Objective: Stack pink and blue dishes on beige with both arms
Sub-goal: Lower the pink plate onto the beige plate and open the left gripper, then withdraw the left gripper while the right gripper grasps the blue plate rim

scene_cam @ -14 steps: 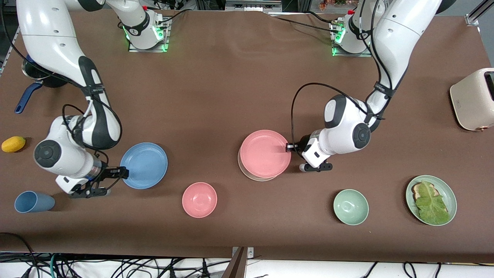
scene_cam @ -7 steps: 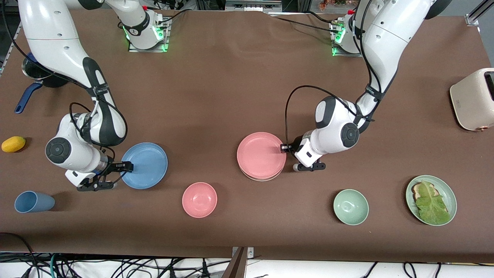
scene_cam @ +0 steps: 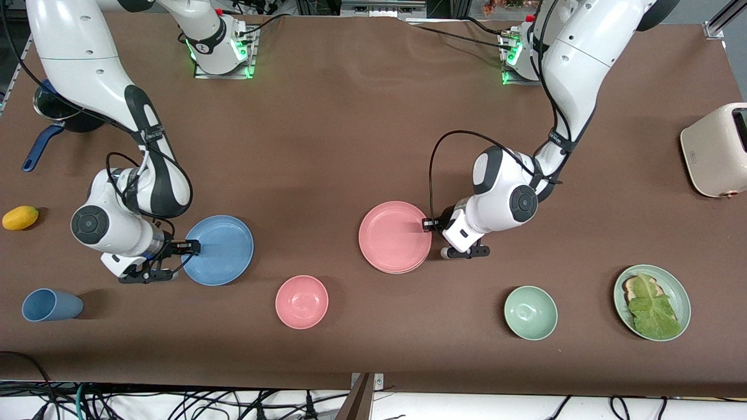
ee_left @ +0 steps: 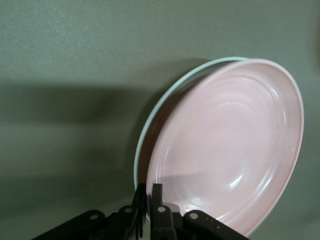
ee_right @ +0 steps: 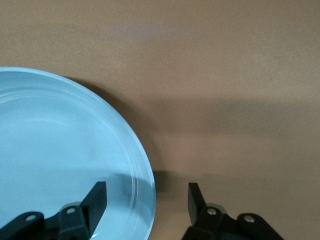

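The pink plate [scene_cam: 395, 237] lies on the beige plate and covers almost all of it. In the left wrist view the pink plate [ee_left: 225, 145] shows with the beige plate's pale rim [ee_left: 148, 119] curving out beneath it. My left gripper [scene_cam: 428, 224] [ee_left: 150, 194] is shut on the pink plate's rim at the side toward the left arm's end. The light blue plate [scene_cam: 219, 249] [ee_right: 65, 150] lies flat on the table. My right gripper [scene_cam: 185, 259] [ee_right: 146, 200] is open, one finger over the plate and the other outside its rim.
A pink bowl [scene_cam: 302, 301], a green bowl [scene_cam: 530, 312], a green plate with lettuce [scene_cam: 652, 301] and a blue cup [scene_cam: 51, 304] lie nearer the front camera. A yellow fruit [scene_cam: 20, 217] and a blue-handled pot [scene_cam: 55, 114] sit at the right arm's end, a toaster [scene_cam: 718, 149] at the left arm's.
The pink plate has come down and shifted to sit squarely on the beige plate, still held by my left gripper. My right gripper has moved in until it straddles the blue plate's rim.
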### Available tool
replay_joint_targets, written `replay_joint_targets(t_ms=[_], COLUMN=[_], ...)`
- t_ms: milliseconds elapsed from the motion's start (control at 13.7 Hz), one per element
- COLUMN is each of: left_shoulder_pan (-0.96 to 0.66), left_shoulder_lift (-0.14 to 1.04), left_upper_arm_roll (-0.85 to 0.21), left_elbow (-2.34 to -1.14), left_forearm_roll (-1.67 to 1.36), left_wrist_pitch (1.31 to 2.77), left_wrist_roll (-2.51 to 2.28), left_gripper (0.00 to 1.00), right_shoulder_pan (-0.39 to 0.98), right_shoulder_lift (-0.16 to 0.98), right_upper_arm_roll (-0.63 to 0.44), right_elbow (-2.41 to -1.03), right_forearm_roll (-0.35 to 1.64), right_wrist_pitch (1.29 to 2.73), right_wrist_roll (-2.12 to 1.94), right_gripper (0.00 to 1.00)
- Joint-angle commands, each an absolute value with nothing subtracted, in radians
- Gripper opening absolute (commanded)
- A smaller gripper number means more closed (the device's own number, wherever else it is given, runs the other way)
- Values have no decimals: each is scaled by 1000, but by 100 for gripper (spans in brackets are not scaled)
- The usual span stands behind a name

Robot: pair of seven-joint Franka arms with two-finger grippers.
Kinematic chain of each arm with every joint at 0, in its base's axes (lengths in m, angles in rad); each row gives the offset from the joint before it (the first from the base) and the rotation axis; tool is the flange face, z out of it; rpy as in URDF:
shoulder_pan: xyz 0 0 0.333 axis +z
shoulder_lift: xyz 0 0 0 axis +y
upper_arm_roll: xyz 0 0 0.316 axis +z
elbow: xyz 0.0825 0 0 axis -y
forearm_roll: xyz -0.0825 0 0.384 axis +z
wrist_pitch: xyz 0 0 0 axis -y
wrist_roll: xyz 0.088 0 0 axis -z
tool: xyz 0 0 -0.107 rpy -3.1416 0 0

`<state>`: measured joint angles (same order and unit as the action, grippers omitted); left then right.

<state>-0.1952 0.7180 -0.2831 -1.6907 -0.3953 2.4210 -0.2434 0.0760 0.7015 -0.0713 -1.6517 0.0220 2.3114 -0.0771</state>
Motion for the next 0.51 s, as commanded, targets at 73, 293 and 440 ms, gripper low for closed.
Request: replay_joint_targets(t_ms=[73,293,440], left_shoulder_pan=[-209,-196,-193], left_shoulder_lift=[730,703,655], left_upper_arm_roll=[-264,-264,-255], left_elbow=[-1660,-1645,-1640], left_forearm_roll=[-377,-377,-376], left_wrist_pitch=[2422,2390,2306], left_wrist_roll=[-244,-249,-249], left_gripper=[54,89,100], right_shoulder_pan=[69,69,69], right_shoulder_lift=[666,666,666], right_upper_arm_roll=[-66,-66,-66], right_elbow=[-1697,-1697,-1697], right_forearm_roll=[38,38,38], right_wrist_pitch=[2330,2330,2330], right_wrist_roll=[-77,-80,-83], right_gripper=[57,44,34])
